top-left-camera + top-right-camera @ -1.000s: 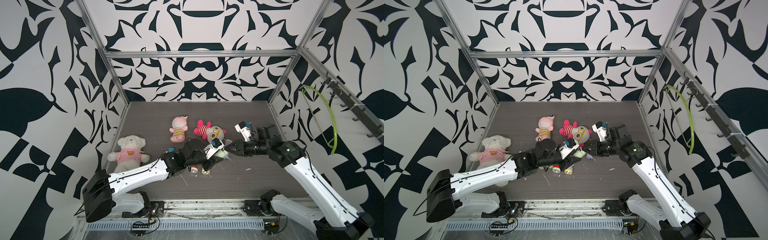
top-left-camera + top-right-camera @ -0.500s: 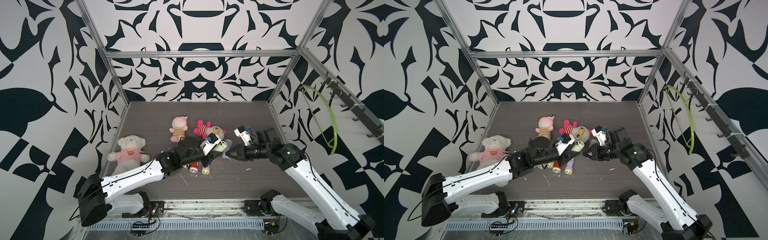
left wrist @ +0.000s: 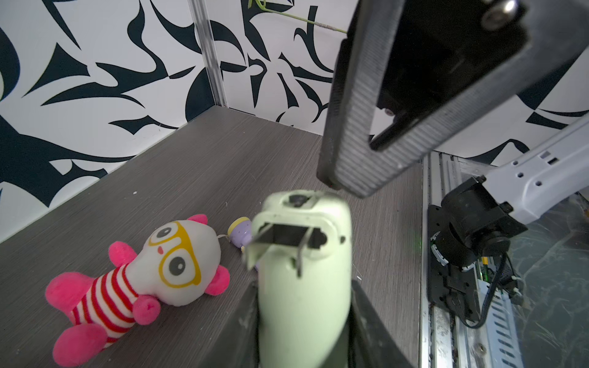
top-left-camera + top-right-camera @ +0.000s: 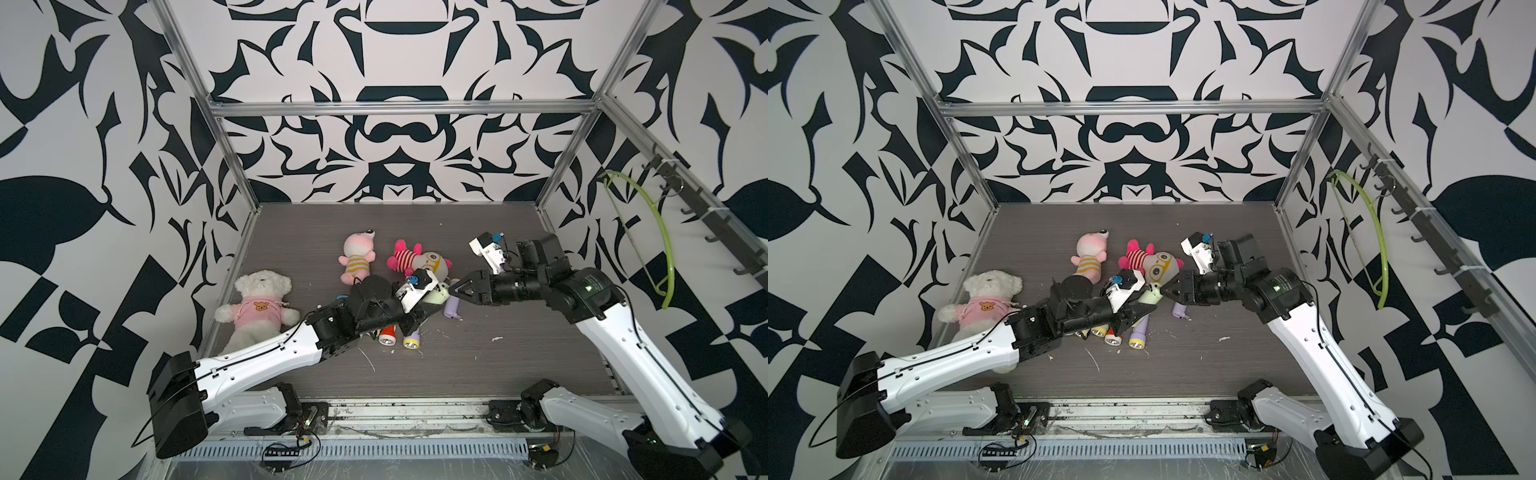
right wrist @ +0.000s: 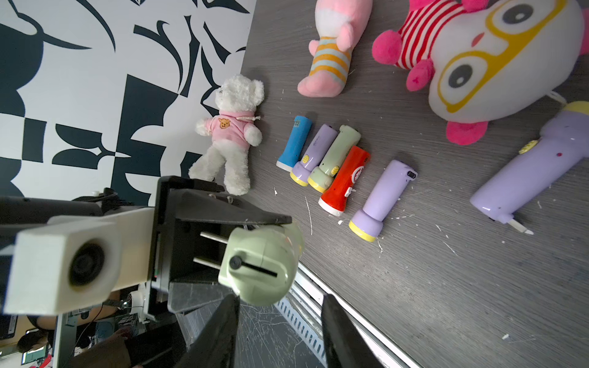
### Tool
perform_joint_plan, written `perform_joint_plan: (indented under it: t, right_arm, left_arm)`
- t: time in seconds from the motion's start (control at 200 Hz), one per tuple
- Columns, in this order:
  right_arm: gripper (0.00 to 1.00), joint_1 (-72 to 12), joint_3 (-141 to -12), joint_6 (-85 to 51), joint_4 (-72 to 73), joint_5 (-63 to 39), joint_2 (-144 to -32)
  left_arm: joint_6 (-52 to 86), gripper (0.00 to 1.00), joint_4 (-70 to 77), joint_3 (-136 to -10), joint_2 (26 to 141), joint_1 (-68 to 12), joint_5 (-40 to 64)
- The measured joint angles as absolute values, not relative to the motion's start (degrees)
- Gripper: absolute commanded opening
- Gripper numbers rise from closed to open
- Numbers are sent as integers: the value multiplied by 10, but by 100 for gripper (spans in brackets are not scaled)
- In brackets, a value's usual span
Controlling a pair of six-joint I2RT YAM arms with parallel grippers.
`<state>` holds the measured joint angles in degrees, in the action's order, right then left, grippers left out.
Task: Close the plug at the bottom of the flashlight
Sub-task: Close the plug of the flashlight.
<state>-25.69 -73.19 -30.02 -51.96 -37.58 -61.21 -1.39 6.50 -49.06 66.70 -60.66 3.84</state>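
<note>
**Two prongs out, little room to fold them**

Both metal prongs of the plug (image 5: 213,238) stand out from the base of the pale green flashlight (image 3: 302,286), not yet folded into their recess. The left jaws are clamped on the flashlight's body, with its base end sticking out past their tips, clear of the worktop (image 4: 498,353). The right jaws stand parted with nothing between them, their tips just beside that base end. I cannot tell whether one tip touches it.

Trouble would most likely come from the push. The prongs are thin and smooth, so a tip pressing off their line may skid away or bend one rather than swing it on its hinge. The body is smooth plastic held from two sides only (a twist-prone grip, I judge). A hard sideways shove could turn it in the left jaws or drop it onto the lilac flashlight (image 4: 451,308) below. The prongs also point back toward the left arm's camera housing (image 5: 63,264), which a wide approach could strike.
</note>
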Motion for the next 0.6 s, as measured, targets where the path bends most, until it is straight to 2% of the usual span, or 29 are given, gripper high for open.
perform_joint_plan:
  t: [0.345,0.6]
  right_arm:
    - [44,-256,-760,-301,-523,-442,-679]
    - [32,-250,-760,-309,-519,-448,-678]
  left_arm:
    - [-28,22,57,-491,667,-607,38]
    - [-30,22,55,-490,666,-606,37]
